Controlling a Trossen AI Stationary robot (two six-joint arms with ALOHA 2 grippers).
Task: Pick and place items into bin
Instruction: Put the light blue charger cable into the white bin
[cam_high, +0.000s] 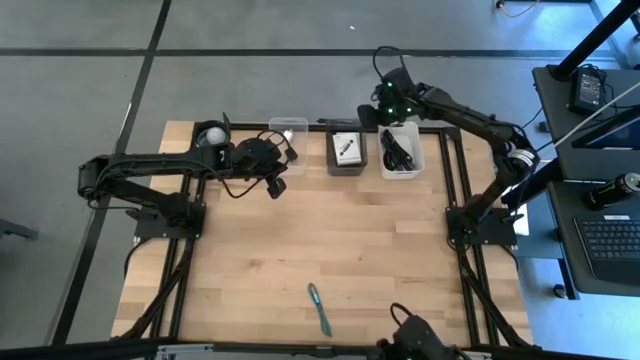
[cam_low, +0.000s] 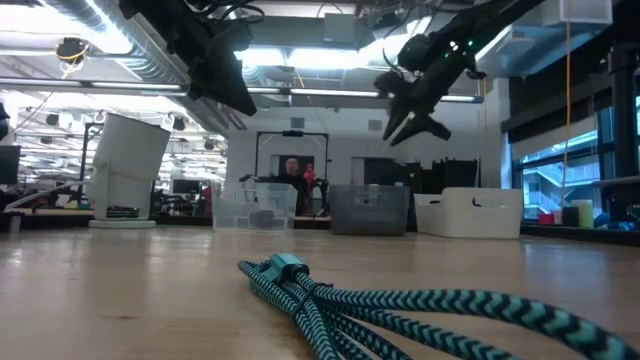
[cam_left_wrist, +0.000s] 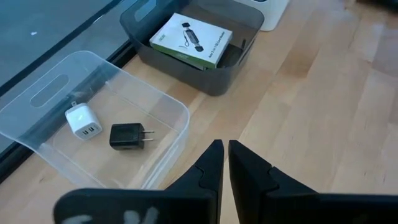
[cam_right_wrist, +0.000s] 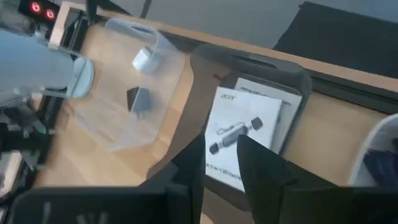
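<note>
Wood table (cam_high: 330, 250), butcher-block planks, black frame rails (cam_high: 455, 170) along both sides and the far edge. White cup (cam_high: 210, 133) at the far left corner; in the low view it's the white tapered tub (cam_low: 128, 170), leaning a bit. Floor (cam_high: 250, 60) is grey with dark seam lines. Dark desk (cam_high: 590, 135) off the table's right side: keyboard (cam_high: 610, 240), black power brick (cam_high: 585, 88), dark can (cam_high: 618, 188) standing upright. The low view shows the lab behind: ceiling light strips (cam_low: 100, 30), window (cam_low: 545, 180) at right, one person (cam_low: 291, 170) far back, blurred.
</note>
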